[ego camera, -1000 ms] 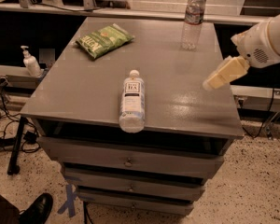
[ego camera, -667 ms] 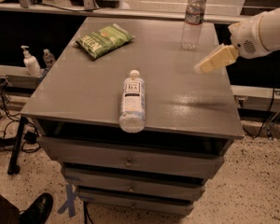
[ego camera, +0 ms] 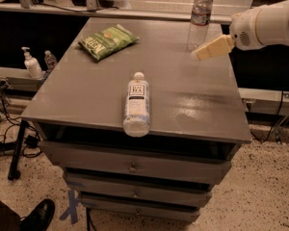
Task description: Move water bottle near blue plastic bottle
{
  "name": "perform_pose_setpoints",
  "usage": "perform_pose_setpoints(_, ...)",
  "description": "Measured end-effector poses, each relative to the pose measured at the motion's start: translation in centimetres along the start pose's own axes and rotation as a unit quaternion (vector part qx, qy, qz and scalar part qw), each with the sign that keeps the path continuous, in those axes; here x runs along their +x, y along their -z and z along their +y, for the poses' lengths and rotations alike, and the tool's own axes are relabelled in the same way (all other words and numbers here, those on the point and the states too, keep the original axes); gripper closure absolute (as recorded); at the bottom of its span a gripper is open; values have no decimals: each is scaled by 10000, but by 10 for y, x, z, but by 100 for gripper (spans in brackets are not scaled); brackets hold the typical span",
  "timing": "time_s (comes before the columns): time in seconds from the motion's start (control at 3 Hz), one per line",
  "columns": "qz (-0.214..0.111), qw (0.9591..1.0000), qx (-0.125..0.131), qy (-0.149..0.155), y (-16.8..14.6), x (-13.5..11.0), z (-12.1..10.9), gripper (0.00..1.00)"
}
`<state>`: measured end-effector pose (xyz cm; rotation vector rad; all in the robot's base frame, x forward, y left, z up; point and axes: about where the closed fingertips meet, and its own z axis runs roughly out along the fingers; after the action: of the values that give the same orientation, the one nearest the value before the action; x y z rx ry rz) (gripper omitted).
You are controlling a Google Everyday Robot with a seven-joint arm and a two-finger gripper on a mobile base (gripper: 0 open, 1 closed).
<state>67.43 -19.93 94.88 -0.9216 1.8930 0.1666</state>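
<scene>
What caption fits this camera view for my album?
Robot gripper hovers near the standing water bottle; the blue plastic bottle lies at the front of the table.

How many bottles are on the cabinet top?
2. The water bottle stands upright at the far right; the blue plastic bottle lies on its side at the front edge. The end effector hovers beside the water bottle.

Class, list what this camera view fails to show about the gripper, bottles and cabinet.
- The gripper, beside the water bottle: its arm is cut off by the right edge; contact with the bottle is unclear from this angle.
- The blue plastic bottle: label print too small to read.
- The cabinet: drawer contents hidden behind closed fronts.
</scene>
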Motion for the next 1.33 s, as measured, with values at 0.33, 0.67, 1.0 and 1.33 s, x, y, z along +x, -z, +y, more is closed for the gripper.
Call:
perform_pose_setpoints(0.33,-76,9999,7,-129,-5,1,2,0)
perform_pose_setpoints(0.67,-404,9983,20,-430,-30,5,2,0)
perform_pose_setpoints(1.0,-801,9952,158,-540,-64,1,-12,0)
perform_pose_setpoints(1.33,-1140,9912,371,-555,-92,-4,-35,0)
